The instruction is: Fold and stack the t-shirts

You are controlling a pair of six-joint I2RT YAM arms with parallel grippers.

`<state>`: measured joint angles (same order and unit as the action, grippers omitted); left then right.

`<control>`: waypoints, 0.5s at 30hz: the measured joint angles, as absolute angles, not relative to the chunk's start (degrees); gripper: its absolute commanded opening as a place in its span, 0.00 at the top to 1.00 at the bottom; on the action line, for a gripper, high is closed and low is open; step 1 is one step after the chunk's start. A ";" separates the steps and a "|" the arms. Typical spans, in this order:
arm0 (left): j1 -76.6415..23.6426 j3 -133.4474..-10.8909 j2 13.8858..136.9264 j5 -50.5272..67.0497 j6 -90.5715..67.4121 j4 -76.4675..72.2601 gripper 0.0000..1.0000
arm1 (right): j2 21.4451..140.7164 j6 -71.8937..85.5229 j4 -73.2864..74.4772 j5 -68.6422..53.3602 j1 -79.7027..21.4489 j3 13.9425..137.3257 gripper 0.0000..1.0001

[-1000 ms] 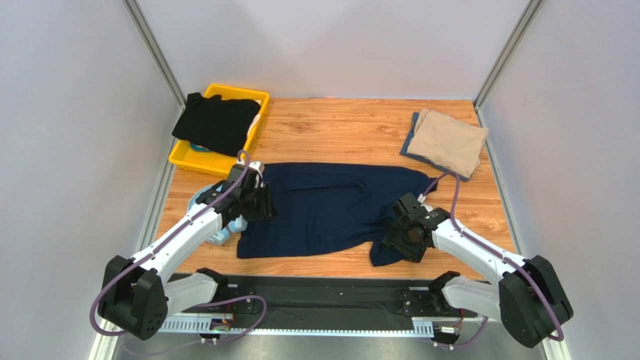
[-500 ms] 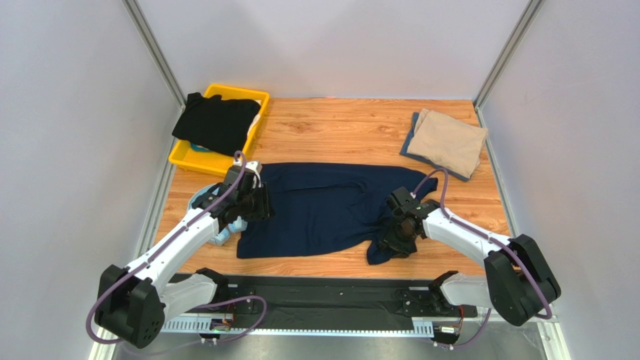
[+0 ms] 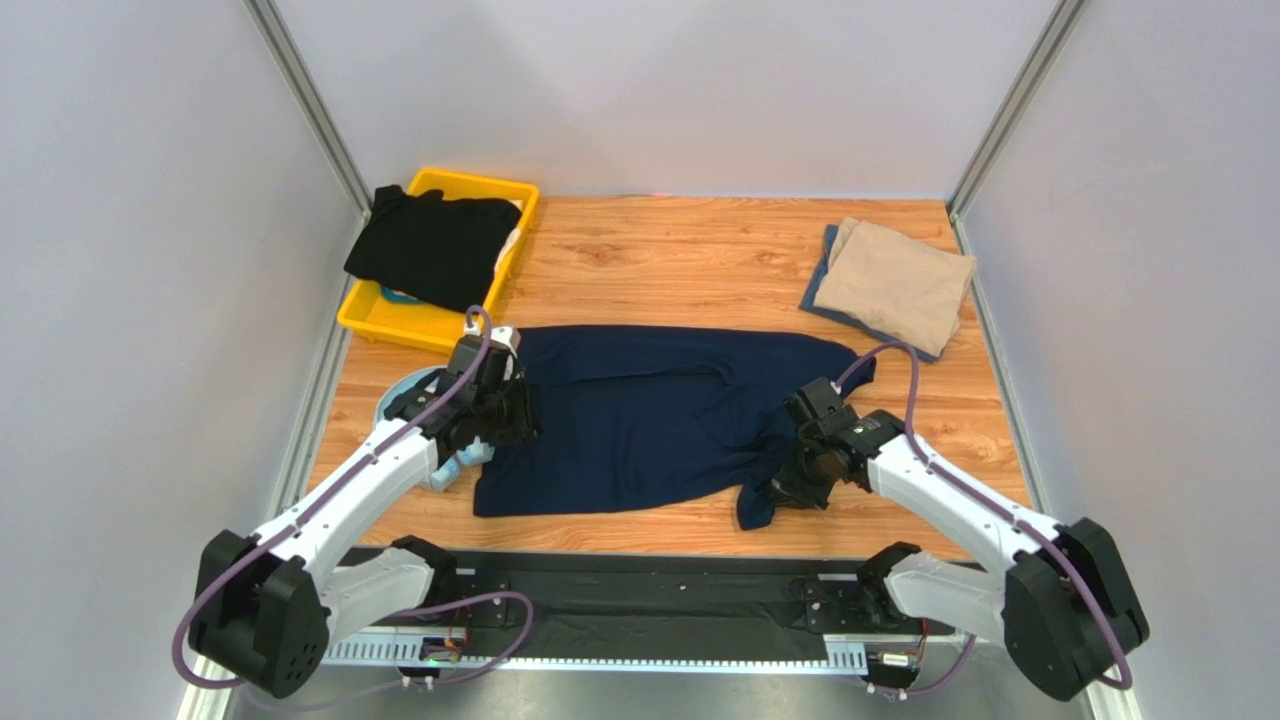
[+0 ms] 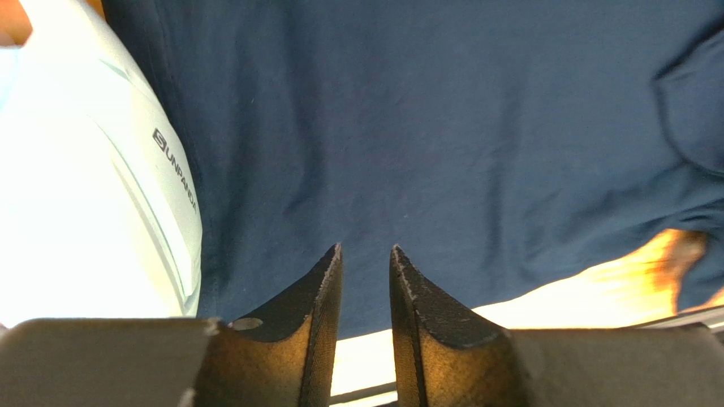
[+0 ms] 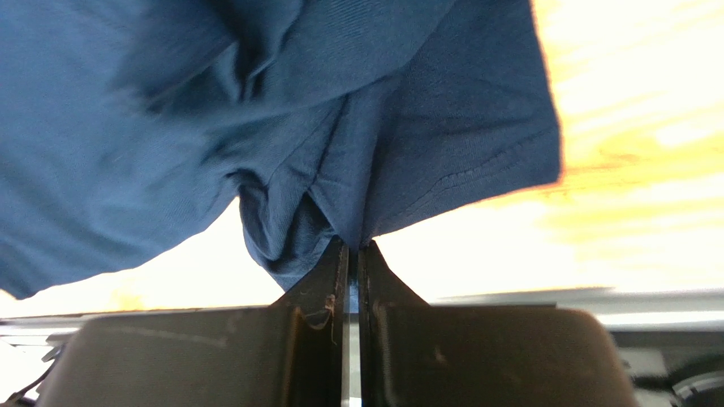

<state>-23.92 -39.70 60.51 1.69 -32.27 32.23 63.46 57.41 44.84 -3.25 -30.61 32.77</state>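
Observation:
A dark navy t-shirt (image 3: 646, 420) lies spread across the middle of the wooden table. My left gripper (image 3: 508, 423) hovers over its left edge. In the left wrist view the left gripper (image 4: 365, 251) has its jaws a narrow gap apart above the navy cloth (image 4: 425, 127), with nothing between them. My right gripper (image 3: 792, 477) is at the shirt's lower right corner. In the right wrist view it (image 5: 353, 244) is shut on a bunched fold of the navy cloth (image 5: 127, 127). A tan t-shirt (image 3: 899, 282) lies folded at the back right. A black t-shirt (image 3: 436, 248) drapes over the bin.
The yellow bin (image 3: 376, 318) stands at the back left by the wall. Pale blue headphones (image 3: 439, 468) lie just left of the navy shirt, under my left arm, and show large at the left of the wrist view (image 4: 85, 186). A grey-blue cloth (image 3: 819, 293) peeks from under the tan shirt.
My right gripper has closed on the navy shirt's lower right fold and risen slightly. The left jaws have narrowed over the shirt's left edge.

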 measured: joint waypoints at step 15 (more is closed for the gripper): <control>-24.10 -42.96 76.53 3.70 -32.34 36.38 0.52 | 59.77 51.59 53.74 2.07 -30.48 39.97 1.00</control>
